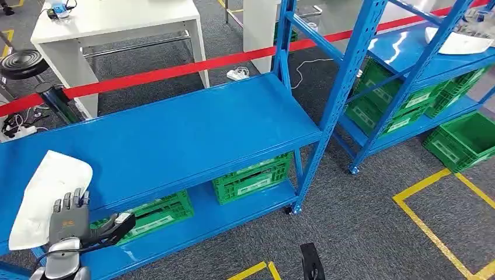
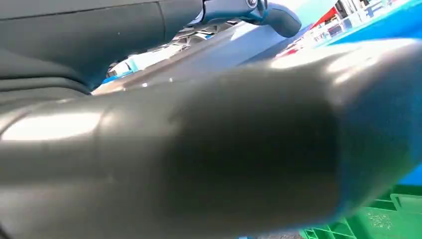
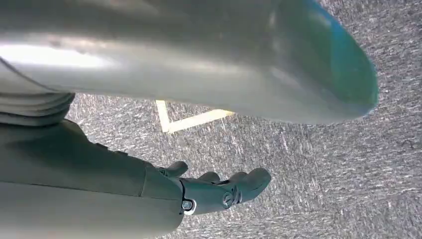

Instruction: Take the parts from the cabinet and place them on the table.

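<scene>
Pickup step. My left hand (image 1: pixel 69 217), lower left of frame, fingers spread, resting on white bag (image 1: pixel 49 192) on blue shelf (image 1: pixel 175 134); no grip yet. Right hand (image 3: pixel 219 191) hangs empty, fingers loosely open. Next: close on bag, lift.

You're looking at grey carpet floor (image 1: pixel 362 233) marked with yellow tape lines (image 1: pixel 429 227) at lower right. A blue steel shelving unit (image 1: pixel 175 134) fills the centre, a second one (image 1: pixel 408 52) stands at upper right, both with green crates (image 1: pixel 251 178) on their lower shelves. A red barrier strip (image 1: pixel 175 70) runs across the upper frame before a white table (image 1: pixel 117 23). Overhead light glares on the blue shelves.
</scene>
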Available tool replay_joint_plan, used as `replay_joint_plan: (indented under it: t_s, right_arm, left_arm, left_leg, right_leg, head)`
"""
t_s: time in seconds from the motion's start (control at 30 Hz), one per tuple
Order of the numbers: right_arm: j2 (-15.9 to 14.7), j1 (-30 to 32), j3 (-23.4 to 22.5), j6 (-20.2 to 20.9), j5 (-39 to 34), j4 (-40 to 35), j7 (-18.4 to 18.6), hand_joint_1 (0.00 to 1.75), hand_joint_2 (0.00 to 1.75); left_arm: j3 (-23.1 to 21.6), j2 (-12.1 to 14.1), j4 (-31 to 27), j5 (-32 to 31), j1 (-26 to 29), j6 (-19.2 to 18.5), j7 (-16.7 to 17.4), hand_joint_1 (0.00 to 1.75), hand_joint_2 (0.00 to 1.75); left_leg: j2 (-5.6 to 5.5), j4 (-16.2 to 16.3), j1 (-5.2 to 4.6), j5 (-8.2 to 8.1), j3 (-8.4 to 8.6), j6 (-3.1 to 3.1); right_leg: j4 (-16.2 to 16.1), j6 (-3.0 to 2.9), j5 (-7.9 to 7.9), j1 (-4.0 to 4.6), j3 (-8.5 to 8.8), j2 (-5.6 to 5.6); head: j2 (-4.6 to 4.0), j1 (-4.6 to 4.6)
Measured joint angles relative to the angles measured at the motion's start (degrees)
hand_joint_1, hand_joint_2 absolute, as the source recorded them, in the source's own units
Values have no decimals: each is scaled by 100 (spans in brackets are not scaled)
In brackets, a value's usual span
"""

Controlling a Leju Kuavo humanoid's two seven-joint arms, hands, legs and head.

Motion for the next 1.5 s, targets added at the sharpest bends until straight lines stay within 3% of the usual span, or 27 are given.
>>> replay_joint_plan:
  t_s: [0.9, 1.1, 1.5]
  right_arm:
    - [0, -5, -7, 0, 26, 0, 0, 0, 0]
    - [0, -5, -18, -2, 13, 0, 11, 0, 0]
    - [0, -8, -39, -4, 9, 0, 11, 0, 0]
  left_arm:
    - [-52, -118, -103, -13, 42, 352, 33, 0, 0]
    - [-179, -101, -265, -13, 46, 855, 597, 0, 0]
    - [-210, -90, -365, -13, 50, 881, 665, 0, 0]
  left_leg:
    - [0, 0, 0, 0, 0, 0]
    - [-1, 0, 0, 0, -1, 0]
    - [-1, 0, 0, 0, -1, 0]
  right_leg:
    - [0, 0, 0, 0, -1, 0]
    - [0, 0, 0, 0, 0, -1]
    - [0, 0, 0, 0, 0, -1]
  head:
    - [0, 0]
    - [0, 0]
    - [0, 0]
